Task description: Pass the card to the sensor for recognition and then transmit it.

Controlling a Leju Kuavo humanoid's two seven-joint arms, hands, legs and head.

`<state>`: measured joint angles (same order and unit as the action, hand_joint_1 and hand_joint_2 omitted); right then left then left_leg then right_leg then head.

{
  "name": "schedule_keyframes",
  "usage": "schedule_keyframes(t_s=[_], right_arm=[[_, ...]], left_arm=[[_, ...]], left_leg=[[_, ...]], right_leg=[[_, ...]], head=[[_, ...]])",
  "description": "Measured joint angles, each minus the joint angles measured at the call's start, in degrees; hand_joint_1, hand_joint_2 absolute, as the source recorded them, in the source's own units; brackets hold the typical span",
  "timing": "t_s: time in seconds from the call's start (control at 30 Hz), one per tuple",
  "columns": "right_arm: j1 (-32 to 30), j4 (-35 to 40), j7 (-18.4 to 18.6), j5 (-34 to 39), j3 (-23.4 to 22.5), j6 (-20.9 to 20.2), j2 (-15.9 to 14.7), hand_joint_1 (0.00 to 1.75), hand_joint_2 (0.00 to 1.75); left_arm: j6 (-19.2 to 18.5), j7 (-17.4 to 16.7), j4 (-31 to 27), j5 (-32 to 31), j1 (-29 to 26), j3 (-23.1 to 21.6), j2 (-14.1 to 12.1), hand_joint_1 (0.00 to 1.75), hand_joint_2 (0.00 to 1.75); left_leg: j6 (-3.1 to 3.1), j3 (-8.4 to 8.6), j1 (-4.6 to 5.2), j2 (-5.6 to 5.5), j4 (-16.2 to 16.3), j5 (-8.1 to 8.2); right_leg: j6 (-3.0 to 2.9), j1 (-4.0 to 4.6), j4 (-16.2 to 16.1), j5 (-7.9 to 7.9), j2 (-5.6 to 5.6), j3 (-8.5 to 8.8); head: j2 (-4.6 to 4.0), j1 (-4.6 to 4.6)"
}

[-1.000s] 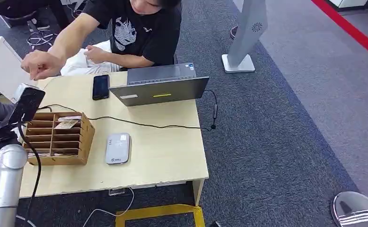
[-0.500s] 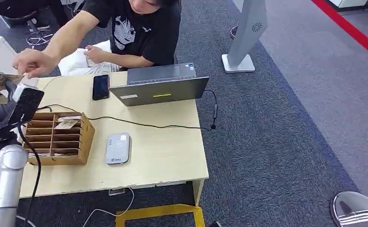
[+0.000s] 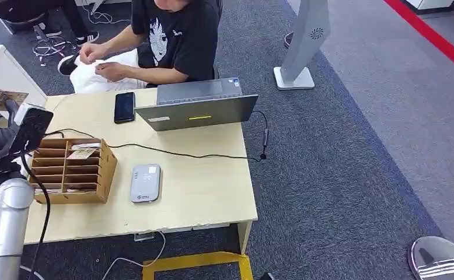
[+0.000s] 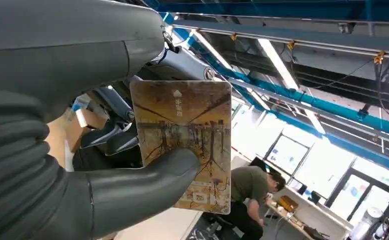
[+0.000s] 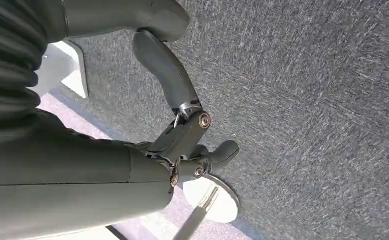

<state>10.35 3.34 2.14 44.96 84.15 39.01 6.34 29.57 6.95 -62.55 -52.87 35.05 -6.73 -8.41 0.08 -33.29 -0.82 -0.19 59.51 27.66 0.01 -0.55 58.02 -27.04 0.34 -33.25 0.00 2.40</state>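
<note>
The left hand (image 4: 82, 165) pinches the card (image 4: 185, 145) between its thumb and its fingers. In the head view the card (image 3: 2, 98) is up at the far left, above the bench's (image 3: 201, 186) left end. The grey sensor (image 3: 145, 183) lies flat on the bench, just beside the brown box (image 3: 70, 170) with slots. A laptop (image 3: 196, 105) and a phone (image 3: 124, 107) sit at the back. A person (image 3: 172, 38) sits behind the bench. The right hand (image 5: 182, 125) hangs over the carpet (image 5: 307, 100), holding nothing, its index finger curled in to the thumb.
</note>
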Motion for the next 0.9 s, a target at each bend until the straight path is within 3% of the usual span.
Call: schedule_keyframes(t_s=[0.23, 0.43, 0.6, 0.73, 0.9], right_arm=[[0.05, -0.46, -0.44, 0.79, 0.0, 0.0, 0.0, 0.0, 1.75], [0.13, -0.87, -1.05, 1.95, 0.0, 0.0, 0.11, 0.0, 1.75], [0.09, -0.96, -1.16, 2.86, 0.0, 0.0, 0.13, 0.0, 1.75], [-0.01, -1.33, -1.92, 3.85, 0.0, 0.0, 0.42, 0.0, 1.75], [-0.07, -1.81, -2.36, 4.96, 0.0, 0.0, 0.61, 0.0, 1.75]], left_arm=[[-1.18, 3.33, -2.3, 2.93, -4.43, -1.31, 1.55, 1.75, 1.75], [-1.64, 6.3, -8.9, 3.37, -15.93, -9.1, 5.36, 1.75, 1.75], [-2.36, 5.22, -12.07, 5.8, -22.09, -14.88, 6.84, 1.75, 1.75], [-3.89, 3.58, -12.46, 8.48, -25.24, -15.85, 7.21, 1.75, 1.75], [-3.17, 2.01, -10.75, 8.11, -27.54, -15.82, 6.88, 1.75, 1.75]], left_leg=[[0.01, 0.01, 0.04, 0.0, 0.0, 0.01], [0.16, -0.03, 0.12, 0.01, 0.0, 0.11], [0.21, -0.03, 0.14, 0.02, 0.0, 0.15], [0.21, -0.02, 0.11, 0.02, -0.01, 0.15], [0.2, -0.03, 0.1, 0.0, -0.03, 0.14]], right_leg=[[0.01, -0.03, -0.02, -0.01, 0.0, 0.0], [0.09, -0.11, -0.07, -0.06, 0.01, 0.0], [0.11, -0.15, -0.07, -0.08, 0.0, -0.01], [0.1, -0.14, -0.07, -0.08, 0.0, -0.02], [0.09, -0.14, -0.06, -0.09, -0.01, -0.02]], head=[[0.0, -0.02], [0.0, 0.02], [0.0, 0.02], [0.0, 0.02], [0.0, 0.02]])
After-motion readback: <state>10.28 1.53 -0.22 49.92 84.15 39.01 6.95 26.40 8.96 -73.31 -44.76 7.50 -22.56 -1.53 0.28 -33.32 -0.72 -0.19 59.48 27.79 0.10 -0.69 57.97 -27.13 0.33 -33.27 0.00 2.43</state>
